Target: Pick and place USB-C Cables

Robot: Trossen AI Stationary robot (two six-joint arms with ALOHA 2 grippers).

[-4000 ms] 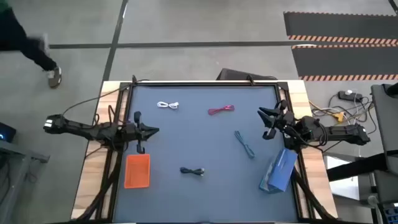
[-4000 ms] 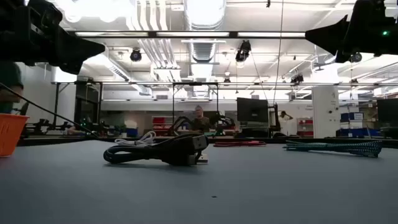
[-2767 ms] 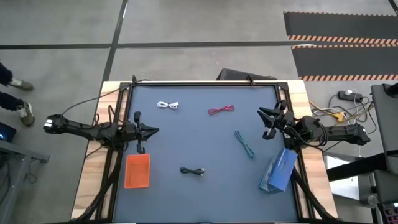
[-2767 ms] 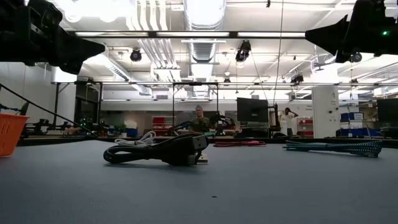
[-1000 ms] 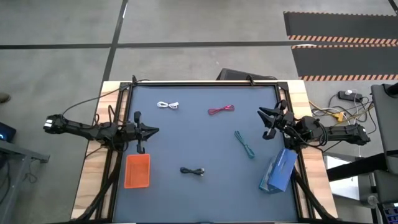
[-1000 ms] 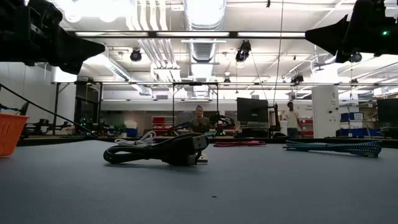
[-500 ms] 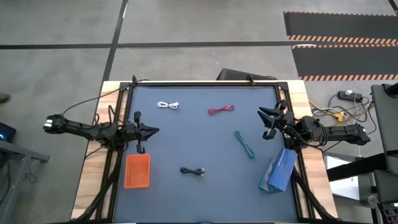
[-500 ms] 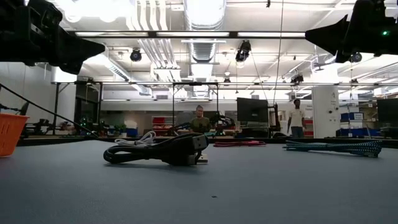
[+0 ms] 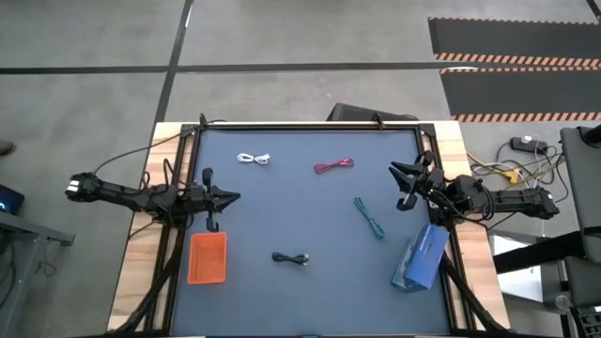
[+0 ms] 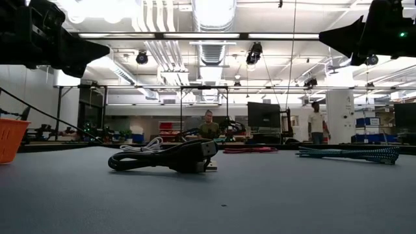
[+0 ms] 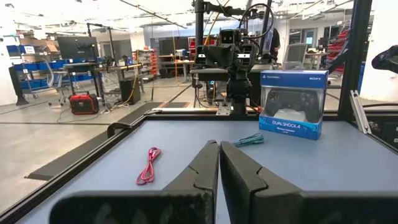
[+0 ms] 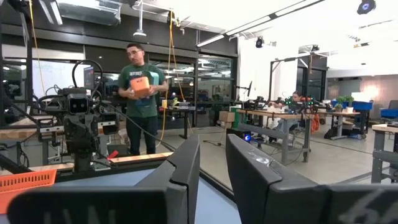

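Observation:
Four cable bundles lie on the dark mat: white (image 9: 254,159) at the far left, magenta-pink (image 9: 333,166) at the far middle, teal-blue (image 9: 369,217) right of centre, and black (image 9: 291,258) near the middle. In the low view the black cable (image 10: 169,159) is nearest. My left gripper (image 9: 232,197) hovers shut and empty above the mat's left side, just beyond the orange tray (image 9: 208,257). My right gripper (image 9: 394,178) hovers above the right side, open by a narrow gap and empty. The left wrist view shows the magenta cable (image 11: 148,166) and the teal cable (image 11: 249,139).
A flat blue game-controller box (image 9: 421,255) lies at the near right; in the left wrist view it (image 11: 292,112) stands behind the teal cable. A raised black frame (image 9: 310,127) borders the mat. A person (image 12: 140,99) stands beyond the table's left side, holding an orange object.
Neither arm nor any cable has moved. A person far off in the room behind the table has walked toward the right.

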